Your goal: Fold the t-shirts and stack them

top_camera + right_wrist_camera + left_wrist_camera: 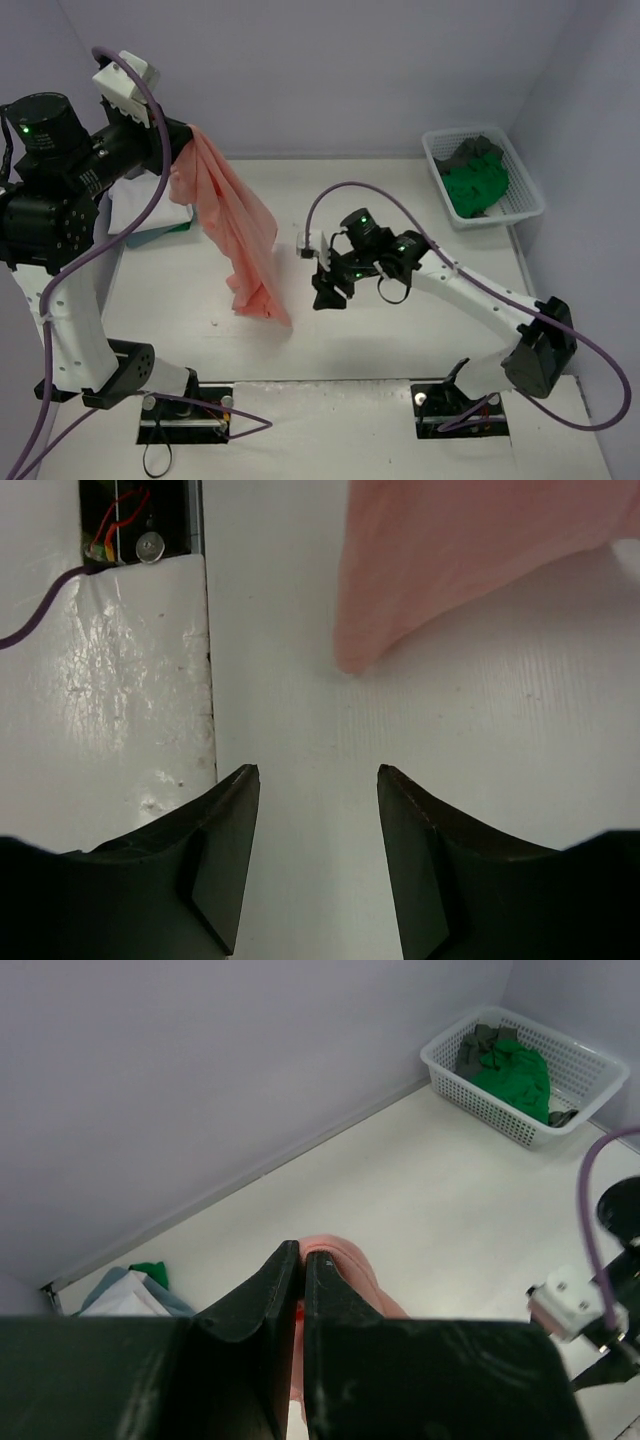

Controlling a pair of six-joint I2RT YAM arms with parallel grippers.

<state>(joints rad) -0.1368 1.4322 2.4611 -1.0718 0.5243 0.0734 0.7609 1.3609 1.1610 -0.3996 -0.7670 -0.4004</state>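
Item: salmon t-shirt (235,235), suspended

Salmon t-shirt hung from left end effector (302,1252), which was clenched on its upper edge high over the bench (400,330). Its lower corner sat at or just above the surface. Right end effector (318,775) was released, jaws apart and empty, low beside that corner. Folded t-shirts (140,215) lay far left. The basket (520,175), far right, held a green t-shirt (475,185) and a dark grey t-shirt (475,150).

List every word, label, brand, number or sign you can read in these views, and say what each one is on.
None can be read.
The salmon pink t-shirt, the green t-shirt and the white basket show no print.
Any marking on the left arm's black housing is too small and blurred to read.
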